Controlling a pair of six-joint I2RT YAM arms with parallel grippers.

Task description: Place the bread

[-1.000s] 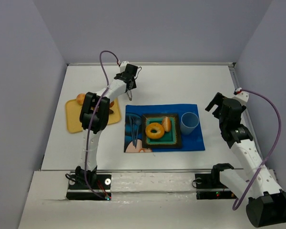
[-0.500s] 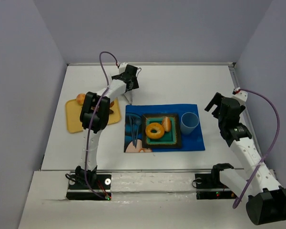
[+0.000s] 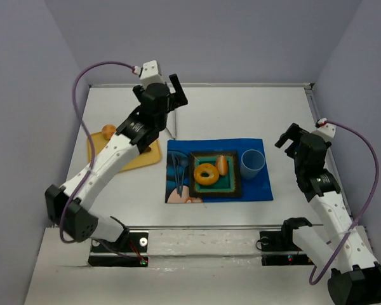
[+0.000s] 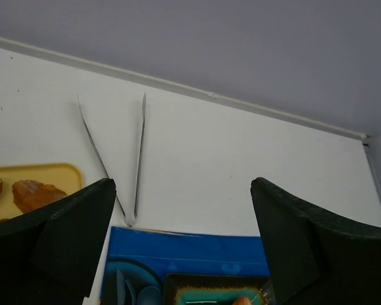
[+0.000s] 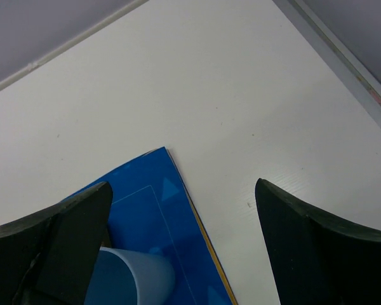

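Observation:
The ring-shaped bagel [image 3: 206, 173] and the oval roll [image 3: 222, 165] lie side by side on a dark square plate [image 3: 236, 185] with a teal centre. The roll's tip [image 4: 244, 300] just shows at the bottom edge of the left wrist view. My left gripper [image 3: 171, 95] [image 4: 181, 190] hangs open and empty above the table behind the plate. Metal tongs [image 3: 169, 131] [image 4: 137, 159] lie on the table below it. My right gripper [image 3: 286, 136] [image 5: 181, 190] is open and empty, to the right of the plate.
The plate sits on a blue placemat [image 3: 257, 187] [image 5: 152, 210] with blue cutlery [image 3: 180, 171] and a light blue cup [image 3: 252, 162] [image 5: 130, 276]. A yellow tray [image 3: 95, 159] [image 4: 44, 175] at the left holds more bread pieces [image 4: 35, 192]. Walls enclose the table.
My left gripper has opened and the left arm has swung up and back from the tongs, which now lie free on the table. The right arm has barely shifted.

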